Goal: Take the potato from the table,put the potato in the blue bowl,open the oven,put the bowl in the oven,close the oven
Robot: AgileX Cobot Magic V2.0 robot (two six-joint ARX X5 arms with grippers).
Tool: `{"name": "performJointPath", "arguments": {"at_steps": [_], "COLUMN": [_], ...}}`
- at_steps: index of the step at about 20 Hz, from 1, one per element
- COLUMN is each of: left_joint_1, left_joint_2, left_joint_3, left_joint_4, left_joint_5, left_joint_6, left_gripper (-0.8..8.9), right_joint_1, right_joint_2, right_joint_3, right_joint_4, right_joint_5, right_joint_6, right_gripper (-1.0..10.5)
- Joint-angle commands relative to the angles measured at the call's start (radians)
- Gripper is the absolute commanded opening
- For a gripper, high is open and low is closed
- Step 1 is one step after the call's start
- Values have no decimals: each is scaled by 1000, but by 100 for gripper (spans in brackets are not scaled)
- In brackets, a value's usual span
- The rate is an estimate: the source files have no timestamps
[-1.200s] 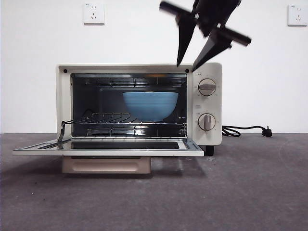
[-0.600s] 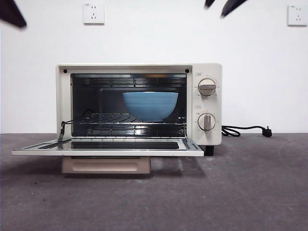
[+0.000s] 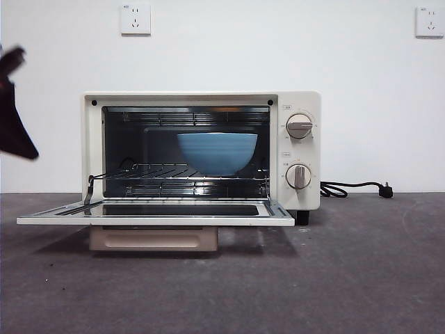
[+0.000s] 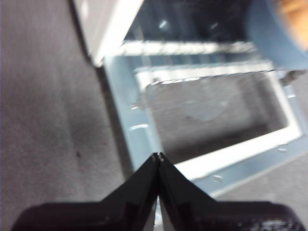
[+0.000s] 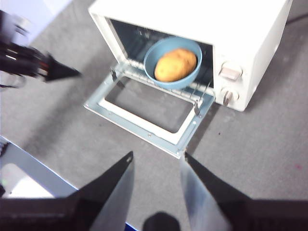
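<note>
While the smooth oval potato [image 5: 176,64] is seated in the ribbed round blue bowl [image 3: 217,153] on the cream oven's [image 3: 300,149] wire rack, the left gripper [image 4: 158,157] is pressed closed and the right gripper [image 5: 155,162] is partly open.

1. A bare test room or lab, not a lived-in kitchen.
2. A plain white wall [image 3: 222,62] carries only two sockets [image 3: 135,19].
3. The oven [image 3: 201,149] stands alone, unplugged, on a dark grey table [image 3: 348,278].

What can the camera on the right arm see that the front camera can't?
Only the right wrist view shows the potato lying in the blue bowl, and the right gripper with open jaws. Only the front view shows the wall sockets and the plug. Both show the oven with its door down and the bowl on the rack.
</note>
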Motion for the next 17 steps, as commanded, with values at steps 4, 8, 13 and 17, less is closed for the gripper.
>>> {"name": "performJointPath", "arguments": {"at_steps": [4, 8, 13, 17], "left_joint_1": [4, 4, 2, 2], "left_joint_2": [165, 230, 296, 347], "left_joint_3": [-14, -14, -14, -14], "left_joint_4": [43, 74, 98, 103], "left_joint_5": [-2, -6, 10, 53], "left_joint_6": [69, 85, 86, 86], "left_gripper": [-8, -8, -8, -8], "right_joint_1": [2, 2, 2, 2], "right_joint_2": [-18, -16, -16, -16], "right_joint_3": [3, 3, 3, 3], "right_joint_4": [-10, -19, -19, -18], "right_joint_5": [-1, -1, -1, 0], "right_joint_6": [12, 19, 21, 27], "right_gripper": [159, 159, 159, 159]}}
